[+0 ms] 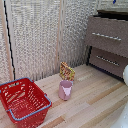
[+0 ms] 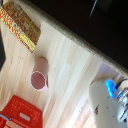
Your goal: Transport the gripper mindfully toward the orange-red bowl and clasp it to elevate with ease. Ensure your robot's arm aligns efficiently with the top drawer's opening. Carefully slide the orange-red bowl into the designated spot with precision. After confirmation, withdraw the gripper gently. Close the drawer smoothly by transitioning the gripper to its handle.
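Orange-red bowl nowhere in either view. Wide grey-brown wooden top drawer (image 1: 107,35) open, slim silver handle (image 1: 106,36) across its front. On light wooden desk (image 1: 95,100): pink cup (image 1: 65,90), red plastic basket (image 1: 22,99). White gripper (image 2: 111,102) partly visible; jaws' state impossible to tell.

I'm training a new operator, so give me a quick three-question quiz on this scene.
1. True or false: the pink cup stands outside the red basket.
2. In the exterior view, what stands just behind the cup? A) patterned packet B) glass bottle C) green plate
3. Fill in: the black-framed drawer sits ___ the top drawer.
Key: 1 true; 2 A; 3 below.
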